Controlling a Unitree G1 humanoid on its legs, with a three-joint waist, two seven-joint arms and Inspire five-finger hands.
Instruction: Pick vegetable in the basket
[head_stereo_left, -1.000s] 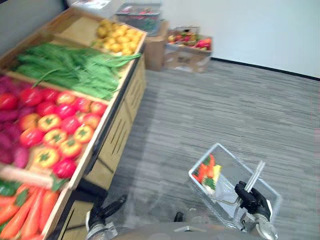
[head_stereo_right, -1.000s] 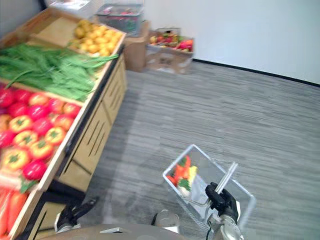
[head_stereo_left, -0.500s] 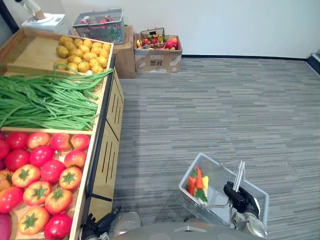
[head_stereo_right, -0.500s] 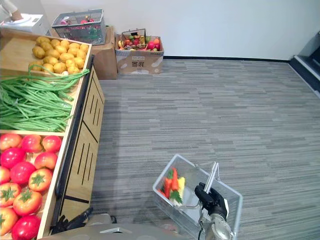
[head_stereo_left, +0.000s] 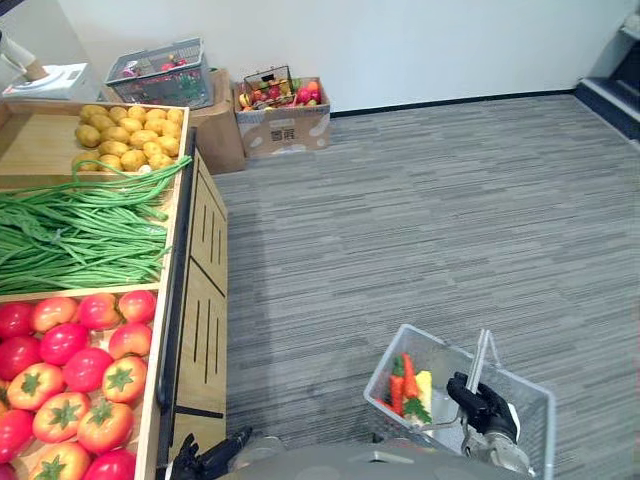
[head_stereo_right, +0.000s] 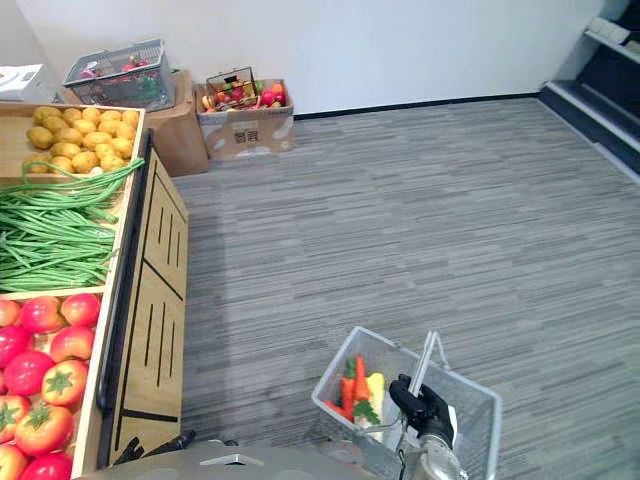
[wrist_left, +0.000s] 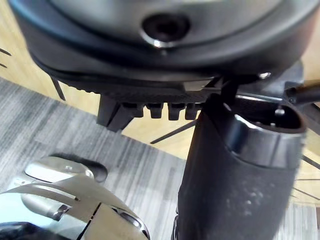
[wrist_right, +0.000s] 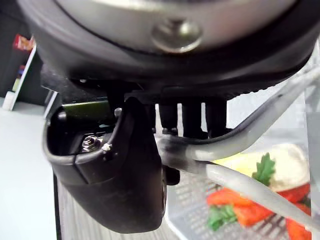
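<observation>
Right eye view: boxy wire-mesh basket (head_stereo_right: 478, 425)

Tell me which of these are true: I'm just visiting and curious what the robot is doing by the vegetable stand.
1. The right hand has its fingers curled round the handle of the basket. True.
2. The basket is empty. False: carrots and a yellow vegetable lie in it.
3. On the stand, the green beans lie between the potatoes and the tomatoes. True.
4. The left hand is holding a tomato. False: the left hand holds nothing and hangs low beside the stand, its fingers relaxed.
</observation>
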